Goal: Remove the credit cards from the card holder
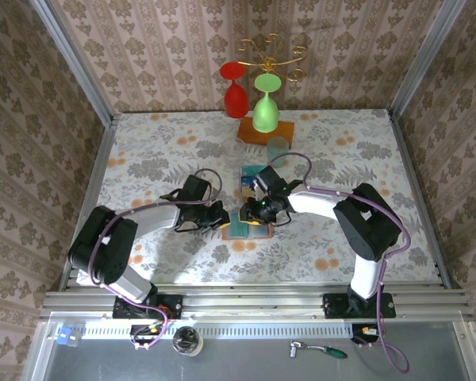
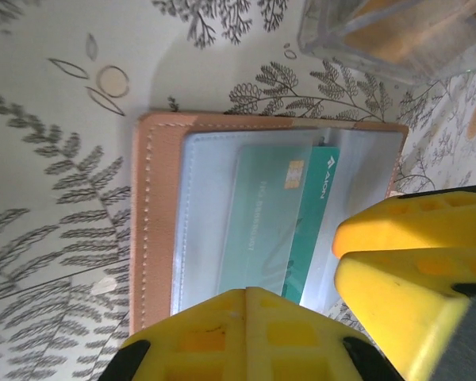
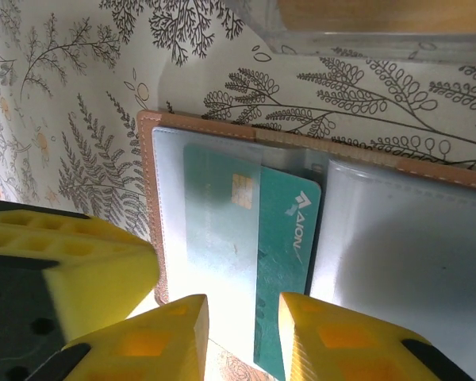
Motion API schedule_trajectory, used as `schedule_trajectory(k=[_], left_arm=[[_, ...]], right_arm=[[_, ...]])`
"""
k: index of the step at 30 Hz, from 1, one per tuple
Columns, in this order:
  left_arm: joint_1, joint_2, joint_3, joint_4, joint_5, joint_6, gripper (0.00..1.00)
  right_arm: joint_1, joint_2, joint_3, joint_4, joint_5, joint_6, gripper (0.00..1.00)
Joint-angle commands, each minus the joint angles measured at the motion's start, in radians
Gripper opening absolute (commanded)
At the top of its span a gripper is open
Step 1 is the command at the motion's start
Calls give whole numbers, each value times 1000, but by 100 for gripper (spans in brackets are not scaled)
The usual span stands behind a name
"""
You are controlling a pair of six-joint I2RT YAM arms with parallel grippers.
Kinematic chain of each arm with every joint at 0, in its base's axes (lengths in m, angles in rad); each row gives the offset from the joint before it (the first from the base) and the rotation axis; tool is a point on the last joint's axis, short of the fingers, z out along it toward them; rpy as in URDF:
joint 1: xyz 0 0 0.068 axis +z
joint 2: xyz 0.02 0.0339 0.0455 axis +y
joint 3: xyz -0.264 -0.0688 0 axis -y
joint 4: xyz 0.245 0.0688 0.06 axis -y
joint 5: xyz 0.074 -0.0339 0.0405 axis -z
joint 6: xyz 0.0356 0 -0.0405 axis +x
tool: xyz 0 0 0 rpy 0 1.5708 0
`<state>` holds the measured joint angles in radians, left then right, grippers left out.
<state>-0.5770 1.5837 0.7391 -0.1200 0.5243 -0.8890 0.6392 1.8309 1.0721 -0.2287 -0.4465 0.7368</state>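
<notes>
**Two robot grippers at an open card holder, one card partway out**

We look down on a floral-patterned table (image 1: 166, 159). Near its centre lies the small tan-brown leather bifold card holder (image 2: 155, 222). It is opened flat, with its translucent grey-blue pockets facing up.

The yellow-fingered left gripper (image 2: 242, 337) reaches the holder from nine o'clock. Its jaws are nearly closed, most likely on something thin at the holder's edge.

The right gripper (image 3: 244, 337) comes in from three o'clock. Its jaws stand a narrow gap apart over the end of a thin teal-blue plastic credit card (image 3: 282, 254) with a gold chip. As far as we can see, they are not clamped on it.

That card sits partway out of its pocket, roughly half under the film and half bare. The neighbouring pocket looks empty.

At twelve o'clock, just beyond the holder, stands a clear container (image 2: 365, 32) with something orange-brown in it. We cannot tell whether that is a card.

We judge the task unfinished, since the one card we can make out is loosened but not free. What is left is to grasp it, draw it clear, set it down, and check for others.
</notes>
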Motion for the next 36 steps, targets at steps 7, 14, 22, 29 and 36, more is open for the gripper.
schedule_trajectory(k=[7,14,22,29,36], left_arm=[[-10,28,35,-44,-31,30,0],[-10,55,34,-46,-34,38,0],[-11,60,26,-53,-38,38,0],[-9,52,13,-55,-40,34,0],[-9,51,11,-54,-39,33,0]], right_arm=[[-7,-31,-4,-25,20,-10,31],[-9,-21,-5,-21,15,-10,31],[-9,8,-10,-20,17,-10,31],[-9,23,-16,-26,26,-9,31],[-6,38,-19,-27,32,-10,32]])
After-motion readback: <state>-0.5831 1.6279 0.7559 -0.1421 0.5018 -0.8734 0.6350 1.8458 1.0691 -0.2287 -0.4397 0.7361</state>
